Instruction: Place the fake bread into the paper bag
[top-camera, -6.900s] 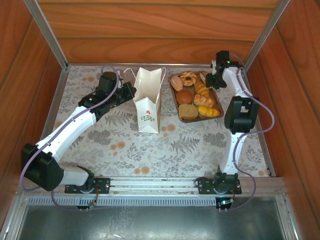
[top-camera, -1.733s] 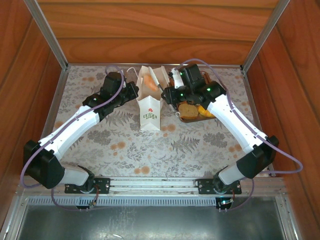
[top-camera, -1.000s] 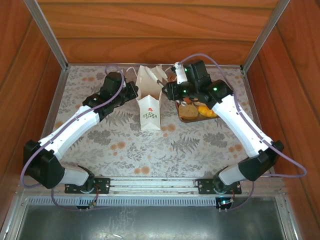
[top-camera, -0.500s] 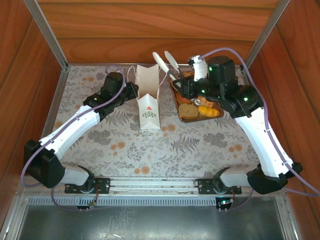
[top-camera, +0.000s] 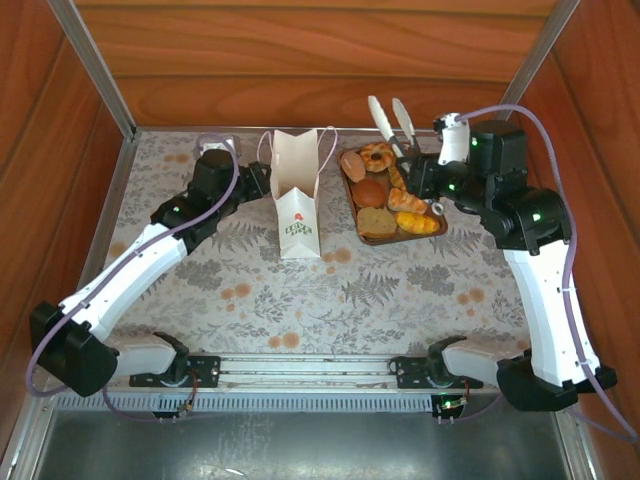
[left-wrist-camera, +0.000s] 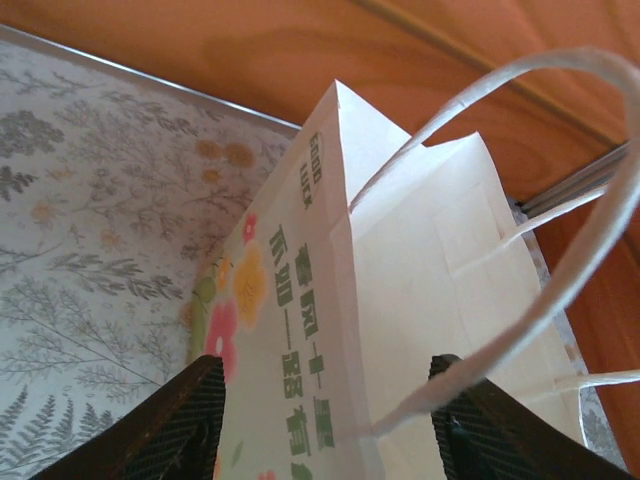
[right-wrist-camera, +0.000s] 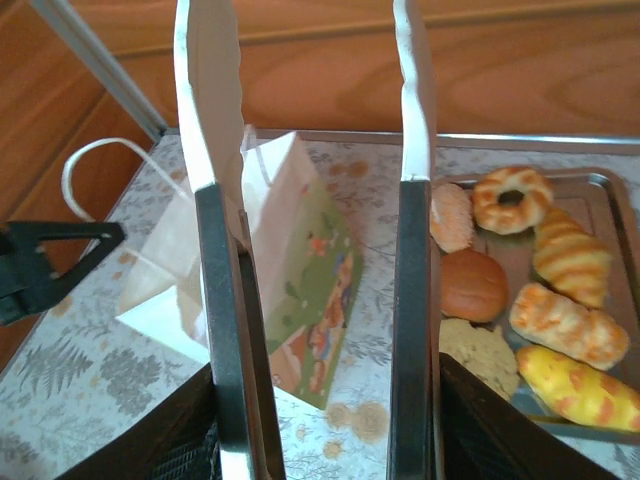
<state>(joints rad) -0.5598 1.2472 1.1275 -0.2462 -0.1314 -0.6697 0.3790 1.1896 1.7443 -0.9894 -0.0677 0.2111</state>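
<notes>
Wood-panelled walls (top-camera: 300, 60) around fern-patterned tabletop (top-camera: 400, 300)

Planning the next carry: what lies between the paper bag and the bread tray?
Nothing but bare flowered tabletop between the paper bag and the tray, as the top view shows.

Green printed characters on paper bag (left-wrist-camera: 420, 300), not legible.

Floral-patterned table (top-camera: 300, 290), upright white paper bag (top-camera: 297, 205) beside brown tray (top-camera: 400, 238)
</notes>
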